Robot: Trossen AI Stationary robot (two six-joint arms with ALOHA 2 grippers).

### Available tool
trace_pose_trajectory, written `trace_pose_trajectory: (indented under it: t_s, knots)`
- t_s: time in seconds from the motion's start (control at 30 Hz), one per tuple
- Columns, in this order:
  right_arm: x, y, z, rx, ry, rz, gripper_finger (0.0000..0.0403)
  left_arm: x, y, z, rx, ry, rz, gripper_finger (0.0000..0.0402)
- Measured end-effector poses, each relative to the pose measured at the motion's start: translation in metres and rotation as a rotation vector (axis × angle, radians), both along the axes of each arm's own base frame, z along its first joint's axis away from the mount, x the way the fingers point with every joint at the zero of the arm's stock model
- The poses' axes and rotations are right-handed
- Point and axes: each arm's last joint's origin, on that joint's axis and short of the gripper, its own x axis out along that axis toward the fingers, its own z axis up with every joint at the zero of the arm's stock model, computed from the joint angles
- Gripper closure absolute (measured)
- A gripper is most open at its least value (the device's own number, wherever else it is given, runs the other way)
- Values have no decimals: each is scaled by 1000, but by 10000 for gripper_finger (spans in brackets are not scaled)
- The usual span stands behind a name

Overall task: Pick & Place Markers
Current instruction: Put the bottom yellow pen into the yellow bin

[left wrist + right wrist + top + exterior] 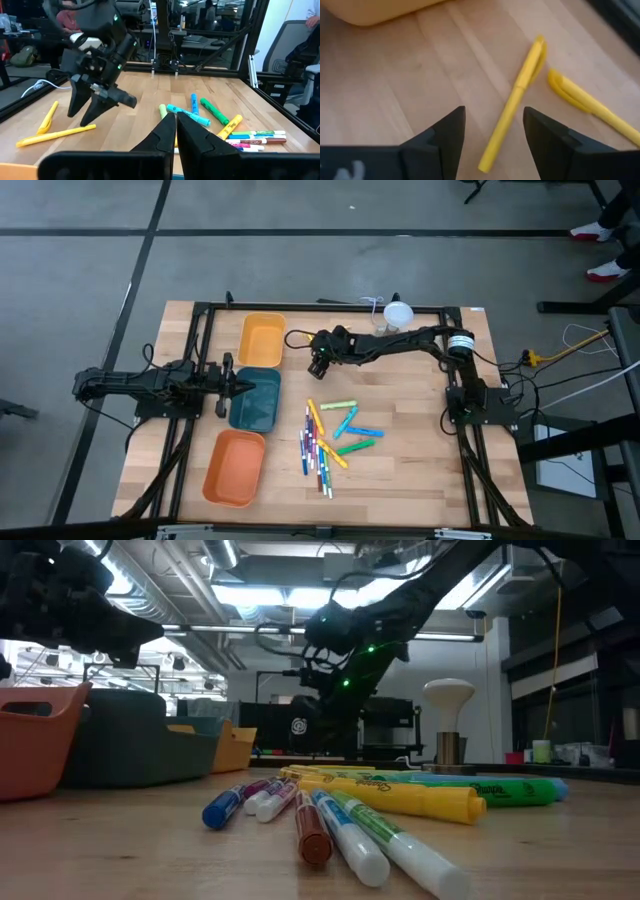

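Above smooth wood planks, the right claw (492, 130) hangs spread over slim yellow markers (512, 112).

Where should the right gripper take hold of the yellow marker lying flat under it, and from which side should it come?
Probably at mid-barrel, from straight above. The yellow marker lies flat on the bare table, clear of the second yellow marker, so nothing blocks its long sides. The right gripper is open and straddles the lower barrel, but the marker runs slightly oblique to the gap; a small wrist turn would probably square the fingers across it.
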Motion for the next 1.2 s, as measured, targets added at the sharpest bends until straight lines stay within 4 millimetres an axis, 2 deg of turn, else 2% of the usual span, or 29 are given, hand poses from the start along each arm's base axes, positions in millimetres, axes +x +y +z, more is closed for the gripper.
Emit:
trace_pose_trajectory:
  t_s: [0.2, 0.5, 1.03, 1.2]
  knots:
    - [9, -12, -6, 30, 76, -24, 219, 0, 0, 0, 0, -1, 2, 395]
    - [4, -27, -8, 141, 96, -76, 227, 0, 0, 0, 0, -1, 8, 389]
    - [-4, -27, -11, 183, 186, -54, 227, 0, 0, 0, 0, -2, 8, 390]
    - [-6, -26, -11, 182, 205, -41, 252, 0, 0, 0, 0, -2, 8, 393]
